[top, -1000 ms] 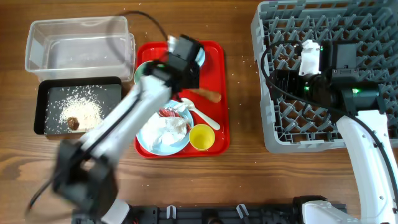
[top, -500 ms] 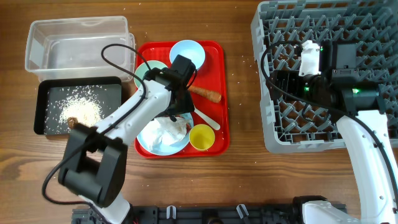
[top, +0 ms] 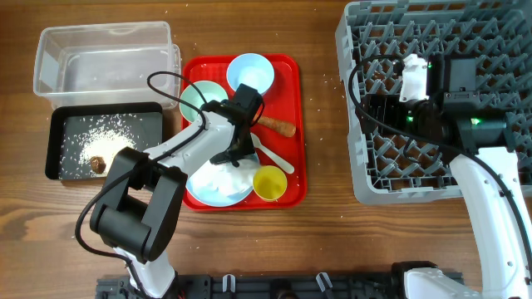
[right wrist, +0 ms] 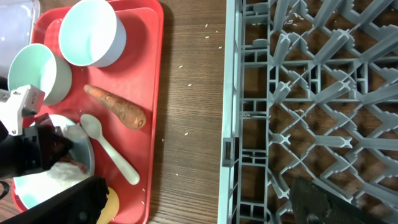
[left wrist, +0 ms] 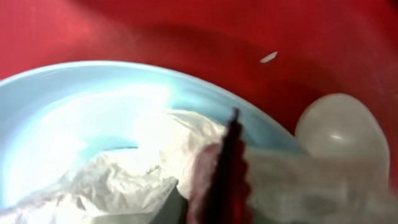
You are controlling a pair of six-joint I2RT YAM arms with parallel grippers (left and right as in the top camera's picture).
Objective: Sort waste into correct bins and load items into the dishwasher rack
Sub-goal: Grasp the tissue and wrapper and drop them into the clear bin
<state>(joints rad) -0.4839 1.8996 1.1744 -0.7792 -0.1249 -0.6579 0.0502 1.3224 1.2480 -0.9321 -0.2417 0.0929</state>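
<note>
**Ana:** Over the bench, from the top camera, where did the left hand (top: pixel 237 154) sit?

**Ben:** Low over the pale-blue plate (top: pixel 195 195) on the red tray (top: pixel 287 100), right at the crumpled tissue (top: pixel 218 176). I judged it was there because that tissue was the next waste to clear. The left arm hid its fingers, but it was almost fully clenched.

**Ana:** And the bins?

**Ben:** Left of the tray. The black tray (top: pixel 54 141) held rice grains (top: pixel 112 145) and the brown lump (top: pixel 98 164), with the clear tub (top: pixel 104 31) just behind it. The right arm reached over the rack (top: pixel 391 178).

**Ana:** What did the left wrist camera add?

**Ben:** It was very close and blurred. It showed the plate rim, the tissue, and the spoon (left wrist: pixel 339 124) with its bowl just beside the plate. A dark reddish shape stood against the tissue. Whether that was a finger or the wrapper, I could not tell, though the right wrist camera showed something reddish there too.

**Ana:** And the right wrist camera?

**Ben:** The right hand (right wrist: pixel 196 186) was released, fingers spread wide with nothing between them, which the top view hid. It also showed the carrot (right wrist: pixel 115 106), the mint-green bowl (right wrist: pixel 31 73) and the light-blue bowl (right wrist: pixel 88 34) on the tray. I supposed the dishes were waiting there until the waste was off.
</note>
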